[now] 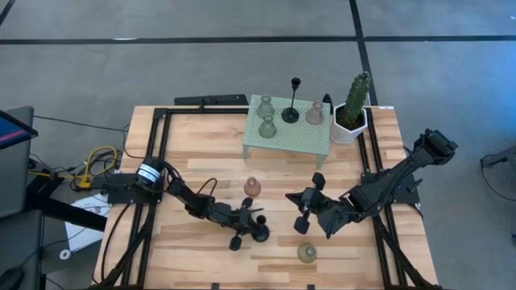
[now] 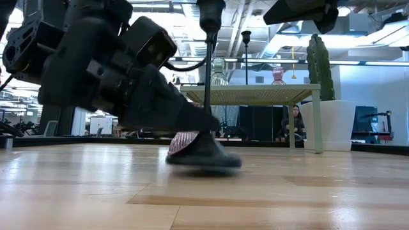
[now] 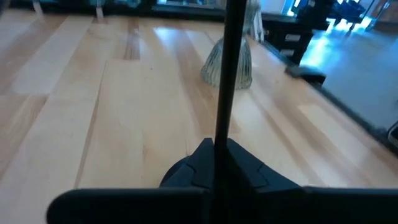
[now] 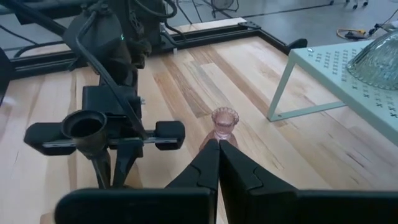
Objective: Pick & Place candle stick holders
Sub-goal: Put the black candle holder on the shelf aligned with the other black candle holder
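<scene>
The tall thin black stem holder on a round base (image 1: 260,231) is just above the wooden counter (image 1: 185,153), its stem clenched in the left hand (image 1: 250,225). Four holders are on the mint-green mesh stand (image 1: 310,143); the dusty pink bell-shaped holder (image 1: 252,188) and dull green holder (image 1: 307,253) remain below. The right hand (image 1: 306,211) waits closed and empty near the pink one.

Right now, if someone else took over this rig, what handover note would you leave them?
Left gripper: fingers shut on the stem of a tall black holder, low at mid-table, base at or just above the wood.
Right gripper: shut, empty, pointing at the loose pink holder.
Mint stand: two green holders, a pink one and a second tall black stem.
Loose on the table: that pink holder and a green holder near the front edge.
Left, if the stand is the goal: the held one and the two loose ones.
</scene>
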Controlling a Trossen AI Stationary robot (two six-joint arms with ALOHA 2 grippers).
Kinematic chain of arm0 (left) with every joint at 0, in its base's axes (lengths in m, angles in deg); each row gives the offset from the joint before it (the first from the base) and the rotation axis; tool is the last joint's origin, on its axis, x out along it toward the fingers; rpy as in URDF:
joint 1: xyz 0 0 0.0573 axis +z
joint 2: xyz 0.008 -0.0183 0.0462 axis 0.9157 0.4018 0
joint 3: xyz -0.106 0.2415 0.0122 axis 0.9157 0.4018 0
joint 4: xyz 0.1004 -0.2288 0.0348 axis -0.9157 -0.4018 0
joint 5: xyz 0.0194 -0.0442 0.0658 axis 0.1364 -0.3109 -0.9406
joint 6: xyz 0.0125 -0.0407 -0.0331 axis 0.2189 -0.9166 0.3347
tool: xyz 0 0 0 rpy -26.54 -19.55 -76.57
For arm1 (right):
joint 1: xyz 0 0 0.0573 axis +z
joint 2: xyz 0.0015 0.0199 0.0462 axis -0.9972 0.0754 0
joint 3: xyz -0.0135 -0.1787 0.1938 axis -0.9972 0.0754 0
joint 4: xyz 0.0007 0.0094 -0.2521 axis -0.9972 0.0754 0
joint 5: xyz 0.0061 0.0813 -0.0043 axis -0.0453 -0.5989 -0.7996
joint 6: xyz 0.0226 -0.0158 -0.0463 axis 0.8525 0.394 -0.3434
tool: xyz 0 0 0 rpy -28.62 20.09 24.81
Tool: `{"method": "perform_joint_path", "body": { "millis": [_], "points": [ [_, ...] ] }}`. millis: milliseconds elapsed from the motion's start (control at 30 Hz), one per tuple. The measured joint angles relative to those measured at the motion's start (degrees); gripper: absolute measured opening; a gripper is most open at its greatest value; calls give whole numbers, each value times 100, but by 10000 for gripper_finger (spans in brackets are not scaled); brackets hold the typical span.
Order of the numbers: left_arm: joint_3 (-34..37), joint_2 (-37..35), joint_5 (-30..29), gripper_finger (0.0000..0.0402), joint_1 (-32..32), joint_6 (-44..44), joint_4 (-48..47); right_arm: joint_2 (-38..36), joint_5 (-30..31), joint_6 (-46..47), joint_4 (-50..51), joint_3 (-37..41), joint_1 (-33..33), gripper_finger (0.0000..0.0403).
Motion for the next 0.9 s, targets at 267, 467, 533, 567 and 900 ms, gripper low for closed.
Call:
{"method": "perform_joint_path", "body": {
  "millis": [267, 467, 533, 567, 900],
  "points": [
    [-200, -951, -26, 13, 79, 19, -1517, 0, 295, 0, -9, 0, 127, 0],
    [-204, -1732, -50, 15, 222, 335, -2098, 216, 455, 0, -394, -5, 219, 0],
    [-204, -1900, -47, 13, 295, 510, -2153, 411, 491, -9, -728, -4, 213, 0],
    [-204, -1996, -45, 13, 337, 591, -2238, 518, 491, -81, -904, -4, 189, 0],
    [-199, -2189, 173, 14, 706, 651, -2485, 1380, 297, -1178, -2801, -3, -143, 0]
  ]
}}
